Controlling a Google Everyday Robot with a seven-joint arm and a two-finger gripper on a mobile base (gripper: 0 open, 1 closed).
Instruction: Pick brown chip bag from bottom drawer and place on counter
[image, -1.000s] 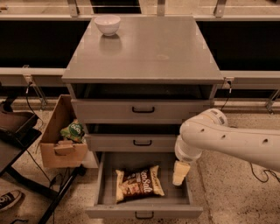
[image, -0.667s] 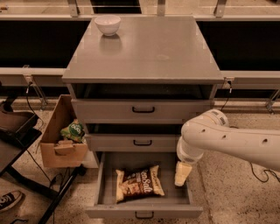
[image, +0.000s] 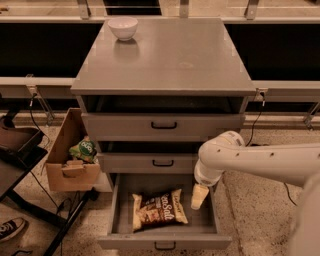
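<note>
The brown chip bag lies flat in the open bottom drawer, left of the drawer's middle. My gripper hangs from the white arm that reaches in from the right. It is inside the drawer at its right side, just right of the bag and apart from it. The grey counter tops the cabinet above.
A white bowl stands at the counter's far left corner. The two upper drawers are closed. A cardboard box with a green bag stands left of the cabinet. A dark stand and a shoe are at far left.
The gripper has shifted slightly to the left and a little lower inside the drawer. The bag has not moved.
</note>
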